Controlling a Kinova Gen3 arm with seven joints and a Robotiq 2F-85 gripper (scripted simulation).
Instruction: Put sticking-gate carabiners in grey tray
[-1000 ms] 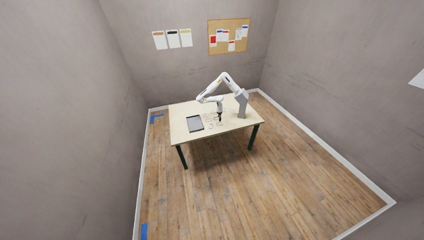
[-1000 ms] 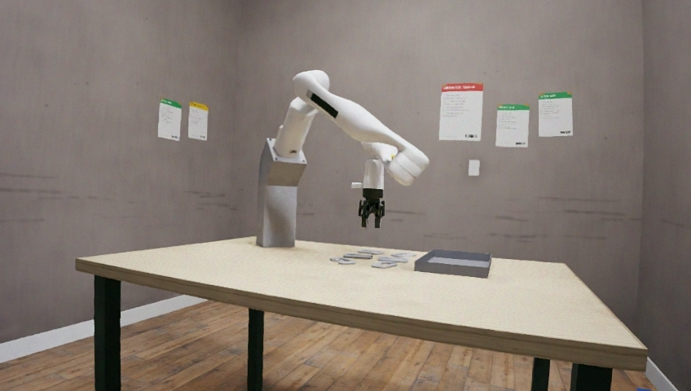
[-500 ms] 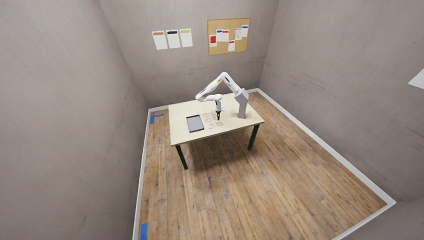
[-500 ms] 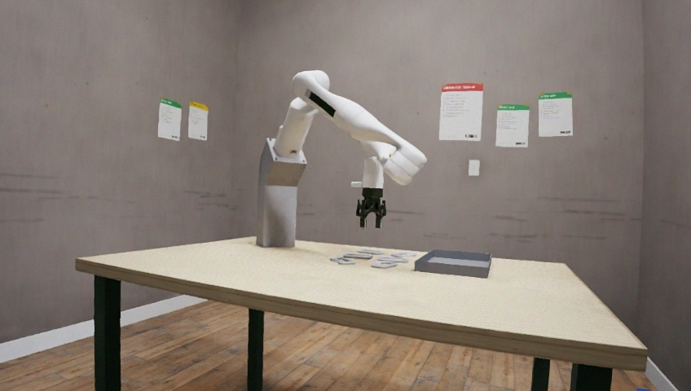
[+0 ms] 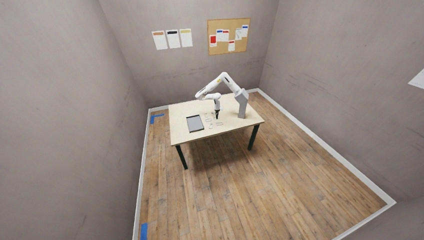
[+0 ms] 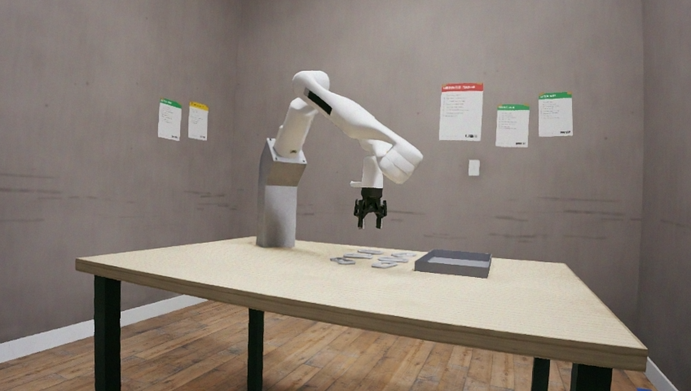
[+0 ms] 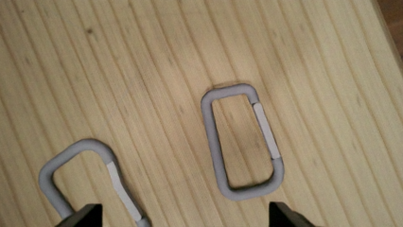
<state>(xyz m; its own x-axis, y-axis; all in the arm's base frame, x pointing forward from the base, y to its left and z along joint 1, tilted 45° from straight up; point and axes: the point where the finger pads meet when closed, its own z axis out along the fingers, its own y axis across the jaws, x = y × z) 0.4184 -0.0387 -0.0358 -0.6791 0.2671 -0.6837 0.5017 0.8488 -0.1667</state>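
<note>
Several grey carabiners (image 5: 208, 120) (image 6: 358, 256) (image 7: 215, 147) lie flat on the wooden table (image 5: 178, 130) (image 6: 339, 300) (image 7: 142, 95), grouped just beside the grey tray (image 5: 194, 123) (image 6: 451, 269) and outside its walls. The tray rests on the same table, on the side of the group away from the grey pedestal (image 5: 242, 108) (image 6: 279, 217) that carries the white arm (image 5: 209, 86) (image 6: 354, 113).

The arm bends over the table and its black gripper (image 5: 217, 117) (image 6: 370, 226) (image 7: 185, 217) points down above the carabiners, well apart from the wood. Its fingers stand wide open, released, with nothing held between them.

Two carabiners show in the wrist view. One, a rounded rectangle, lies whole near the middle; its pale straight gate (image 7: 267, 130) fills the gap in the long side, meeting the frame at both ends, so it sits closed. The other, toward the lower left, is partly hidden by a dark fingertip and cut off by the lower edge; its pale gate (image 7: 124, 191) has a slight bend and runs down along one side. From these pictures I cannot tell which gate sticks.
</note>
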